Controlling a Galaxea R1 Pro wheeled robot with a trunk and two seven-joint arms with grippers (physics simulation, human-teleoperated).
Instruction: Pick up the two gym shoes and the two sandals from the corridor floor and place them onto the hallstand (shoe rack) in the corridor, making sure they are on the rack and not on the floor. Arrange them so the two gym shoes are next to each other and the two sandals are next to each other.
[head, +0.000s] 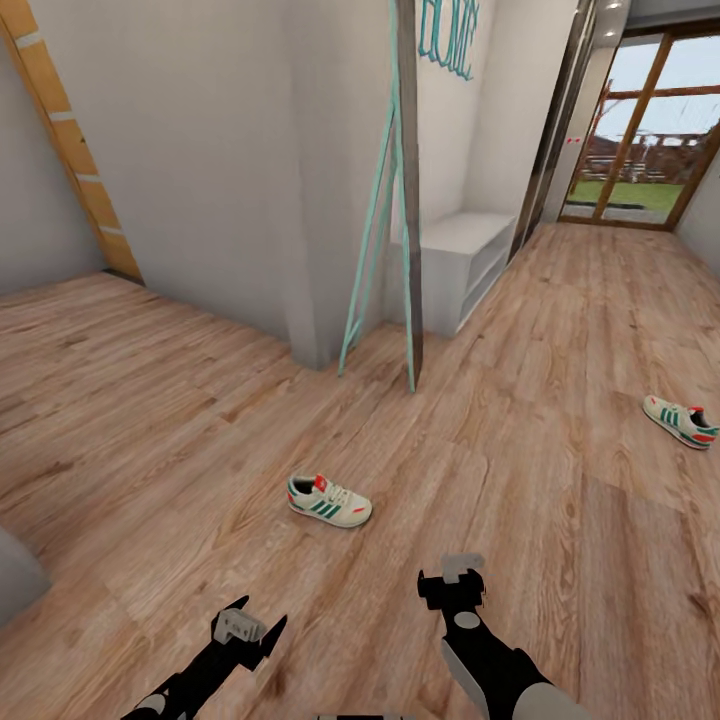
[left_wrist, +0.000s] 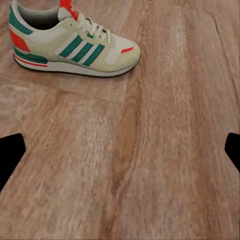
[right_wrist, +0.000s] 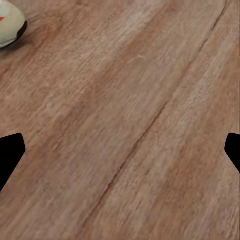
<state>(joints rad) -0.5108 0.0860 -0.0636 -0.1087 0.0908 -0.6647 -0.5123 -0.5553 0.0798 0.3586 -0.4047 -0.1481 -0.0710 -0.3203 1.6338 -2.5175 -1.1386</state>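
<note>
Near gym shoe (head: 330, 501) on corridor floor (head: 150, 420), just beyond left end effector (head: 250, 628). Both end effectors spread wide, empty. Step: reaching. Next: lower left one over shoe, squeeze.

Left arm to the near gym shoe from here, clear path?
Probably yes. The left gripper is open and empty, and only bare corridor floor lies between it and the near gym shoe. The shoe is still a little ahead, so the arm must extend.

Left tool (head: 250, 628) and right tool (head: 452, 585) both spread, empty.
</note>
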